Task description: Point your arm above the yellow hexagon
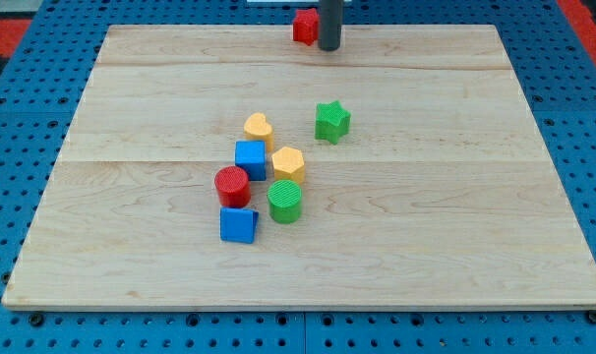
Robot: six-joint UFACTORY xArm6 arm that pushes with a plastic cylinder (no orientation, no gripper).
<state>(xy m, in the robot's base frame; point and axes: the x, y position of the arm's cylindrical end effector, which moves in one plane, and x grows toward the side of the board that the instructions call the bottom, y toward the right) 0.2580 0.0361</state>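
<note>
The yellow hexagon (288,162) sits near the middle of the wooden board (426,226), in a tight cluster of blocks. My tip (329,47) is at the view's top, by the board's far edge, well above and slightly right of the hexagon. A red block (304,26) of unclear shape sits just left of the rod, close to it or touching it.
Around the hexagon: a yellow heart (258,127) up-left, a blue cube (250,158) at its left, a red cylinder (232,185), a green cylinder (285,201) just below, a blue block (239,224) lowest. A green star (331,121) stands apart, up-right.
</note>
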